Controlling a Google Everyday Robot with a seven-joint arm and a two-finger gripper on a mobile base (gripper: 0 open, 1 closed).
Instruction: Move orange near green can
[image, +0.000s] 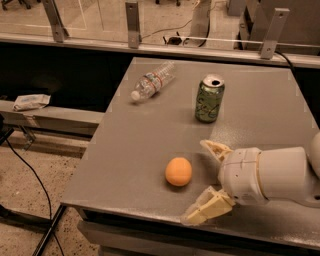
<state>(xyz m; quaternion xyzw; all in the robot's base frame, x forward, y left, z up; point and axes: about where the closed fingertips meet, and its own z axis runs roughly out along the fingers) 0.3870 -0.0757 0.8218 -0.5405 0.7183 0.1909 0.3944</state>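
Note:
The orange (178, 171) is a small round fruit on the grey table (145, 135), near the front edge. The green can (209, 98) stands upright behind it, toward the table's middle, well apart from the orange. My gripper (202, 181) comes in from the right on a white arm, low over the table. It is open, with one pale finger (215, 149) behind and to the right of the orange and the other (206, 207) at the front edge. The orange lies just left of the fingertips, untouched.
A clear plastic bottle (151, 80) lies on its side at the table's back left. A railing with metal posts (132, 22) runs behind the table. Cables and a stand (30, 170) are on the floor at the left. The table's front edge is right beside the gripper.

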